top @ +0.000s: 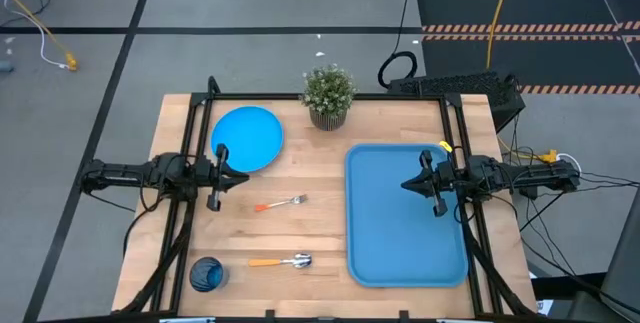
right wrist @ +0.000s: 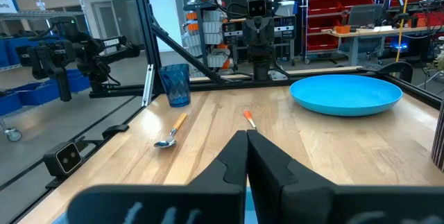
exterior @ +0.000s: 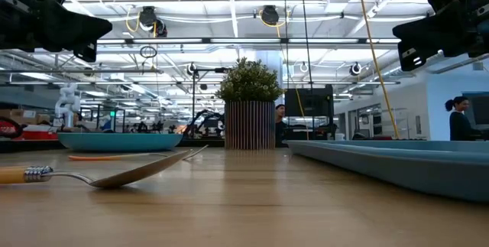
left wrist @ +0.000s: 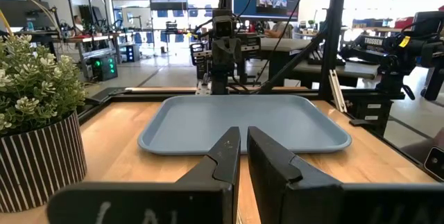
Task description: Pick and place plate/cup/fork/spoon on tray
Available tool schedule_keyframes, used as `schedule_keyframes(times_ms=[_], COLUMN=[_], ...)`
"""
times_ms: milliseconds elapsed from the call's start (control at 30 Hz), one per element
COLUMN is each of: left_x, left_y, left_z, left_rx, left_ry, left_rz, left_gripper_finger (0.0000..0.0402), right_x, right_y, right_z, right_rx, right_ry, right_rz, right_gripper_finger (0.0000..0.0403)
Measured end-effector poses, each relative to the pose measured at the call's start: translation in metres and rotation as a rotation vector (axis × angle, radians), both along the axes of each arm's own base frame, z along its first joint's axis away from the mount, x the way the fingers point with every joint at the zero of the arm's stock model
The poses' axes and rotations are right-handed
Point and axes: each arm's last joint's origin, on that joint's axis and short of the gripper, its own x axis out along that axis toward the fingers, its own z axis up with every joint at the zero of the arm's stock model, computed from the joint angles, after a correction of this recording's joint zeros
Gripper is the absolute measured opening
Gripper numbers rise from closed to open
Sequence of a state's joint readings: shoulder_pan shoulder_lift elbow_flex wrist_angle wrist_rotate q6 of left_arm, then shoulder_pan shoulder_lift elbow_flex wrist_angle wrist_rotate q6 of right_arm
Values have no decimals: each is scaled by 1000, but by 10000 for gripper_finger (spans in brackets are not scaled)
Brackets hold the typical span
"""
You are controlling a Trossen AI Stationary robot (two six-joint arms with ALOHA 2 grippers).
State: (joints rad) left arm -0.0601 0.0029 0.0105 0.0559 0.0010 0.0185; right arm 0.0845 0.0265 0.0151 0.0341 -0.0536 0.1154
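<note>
The sky-blue plate [top: 247, 138] lies flat on the wooden table at the far left. The fork [top: 280, 204] and the spoon [top: 282, 261] lie on the table's middle, handles toward the left. The dark blue cup [top: 207, 274] stands upright at the near left corner. The blue tray [top: 405, 213] lies on the right half, nothing on it. My left gripper [top: 244, 175] hovers level beside the plate's near edge, shut to a thin slit [left wrist: 243, 132]. My right gripper [top: 404, 185] hovers level over the tray, shut [right wrist: 247, 135].
A potted plant [top: 328, 95] in a striped pot stands at the table's far edge, between plate and tray. A black frame runs along the left, right and far table edges. Bare wood lies between the cutlery and the tray.
</note>
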Motion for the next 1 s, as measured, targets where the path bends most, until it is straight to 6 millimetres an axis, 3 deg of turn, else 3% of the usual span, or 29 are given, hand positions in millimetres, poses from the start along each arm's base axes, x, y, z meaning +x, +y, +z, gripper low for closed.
schedule_keyframes(times_ms=[1000], left_x=[0], left_y=[1], left_z=[2], left_rx=[-4], left_ry=[-16], left_rz=[26], left_gripper_finger=[33], right_x=[0], right_y=[0], right_z=[0], right_rx=[0], right_ry=[0], right_rz=[0], right_gripper_finger=[0])
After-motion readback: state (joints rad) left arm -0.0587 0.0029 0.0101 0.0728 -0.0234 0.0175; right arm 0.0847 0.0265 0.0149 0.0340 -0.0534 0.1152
